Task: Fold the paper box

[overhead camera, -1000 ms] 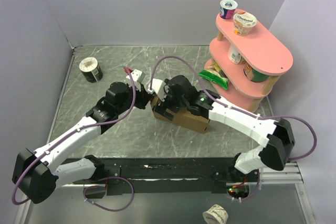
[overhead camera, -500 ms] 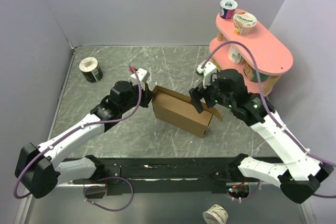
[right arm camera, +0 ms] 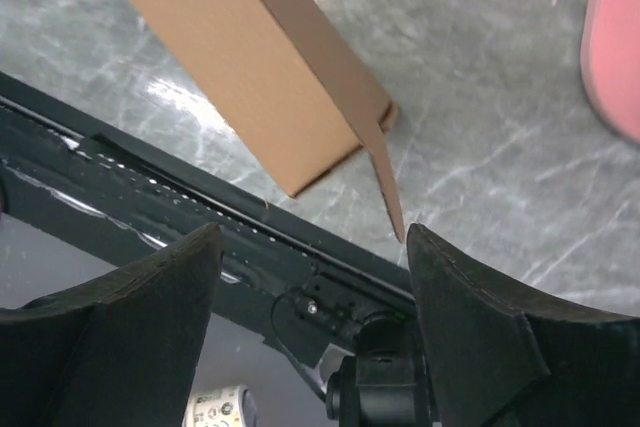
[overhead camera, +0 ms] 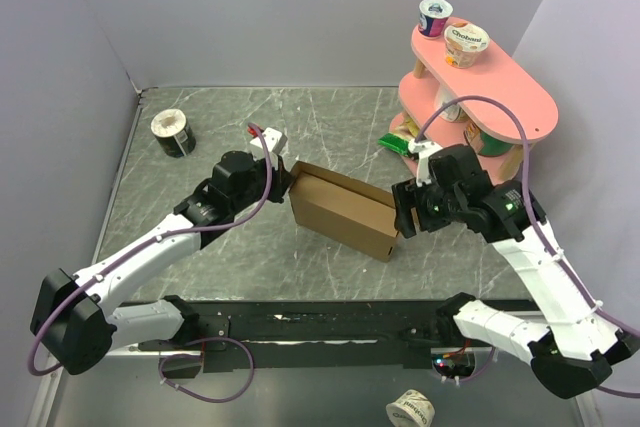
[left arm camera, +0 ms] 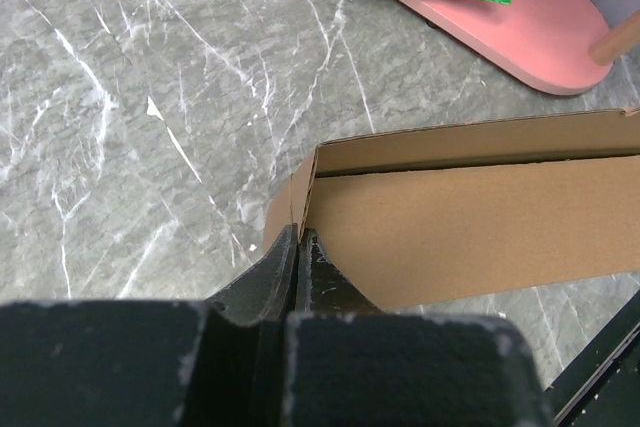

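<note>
The paper box [overhead camera: 345, 209] is a shallow brown cardboard box lying slantwise in the middle of the table. My left gripper [overhead camera: 288, 179] is shut on the thin upright wall at its left end; in the left wrist view the fingertips [left arm camera: 300, 235] pinch that cardboard edge, with the box [left arm camera: 470, 217] stretching away to the right. My right gripper [overhead camera: 403, 209] stands open at the box's right end. In the right wrist view the box [right arm camera: 250, 57] is above the gripper [right arm camera: 313, 237], and a small loose flap [right arm camera: 388, 187] hangs down beside the right finger, nothing gripped.
A pink tiered shelf [overhead camera: 500, 97] stands at the back right with yogurt cups [overhead camera: 466, 44] on top and a green packet [overhead camera: 405, 144] on its lowest level. A round tub [overhead camera: 173, 131] sits at the back left. A black rail [overhead camera: 330, 322] runs along the near edge.
My right arm has lifted off the top of the box and swung to its right end, its jaws narrowing a little. The left gripper has kept its hold on the left end.
</note>
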### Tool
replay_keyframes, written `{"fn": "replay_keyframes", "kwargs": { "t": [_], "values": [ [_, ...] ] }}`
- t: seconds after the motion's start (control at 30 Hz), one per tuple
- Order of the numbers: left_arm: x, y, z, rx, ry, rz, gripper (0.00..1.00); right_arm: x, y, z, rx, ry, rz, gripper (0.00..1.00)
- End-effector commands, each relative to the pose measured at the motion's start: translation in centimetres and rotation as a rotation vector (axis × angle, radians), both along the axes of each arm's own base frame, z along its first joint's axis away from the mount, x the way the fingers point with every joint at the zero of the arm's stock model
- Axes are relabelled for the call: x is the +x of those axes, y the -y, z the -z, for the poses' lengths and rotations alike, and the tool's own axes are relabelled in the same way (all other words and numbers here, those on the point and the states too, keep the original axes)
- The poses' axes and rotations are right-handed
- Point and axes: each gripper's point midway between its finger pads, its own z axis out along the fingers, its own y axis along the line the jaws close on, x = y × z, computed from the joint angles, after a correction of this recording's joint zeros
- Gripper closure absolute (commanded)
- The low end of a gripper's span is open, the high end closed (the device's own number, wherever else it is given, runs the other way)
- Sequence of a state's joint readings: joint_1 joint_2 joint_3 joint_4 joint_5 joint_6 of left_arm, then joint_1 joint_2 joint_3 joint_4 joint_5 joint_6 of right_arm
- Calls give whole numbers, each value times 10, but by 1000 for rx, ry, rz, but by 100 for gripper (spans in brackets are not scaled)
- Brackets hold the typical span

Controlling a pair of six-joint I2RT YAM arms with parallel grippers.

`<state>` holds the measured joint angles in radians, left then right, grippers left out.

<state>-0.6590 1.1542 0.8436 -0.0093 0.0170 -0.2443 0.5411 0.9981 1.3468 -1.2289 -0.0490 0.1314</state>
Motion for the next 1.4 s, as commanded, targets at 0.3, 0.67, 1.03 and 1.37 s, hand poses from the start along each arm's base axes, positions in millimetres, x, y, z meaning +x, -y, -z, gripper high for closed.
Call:
{"fn": "replay_keyframes", "kwargs": {
  "t": [0.3, 0.67, 1.03, 1.37],
  "values": [
    [-9, -12, 28, 106, -82, -10, 99, 21, 13, 32, -69, 22, 79, 43],
    [-15, -7, 28, 136, -83, -19, 99, 33, -3, 22, 1, 28, 97, 87],
    [-28, 8, 33, 121, -89, -8, 99, 68, -18, 15, 48, 60, 180, 95],
    [-32, 12, 34, 110, -97, -8, 99, 92, -38, 4, 139, 89, 212, 98]
  ]
}}
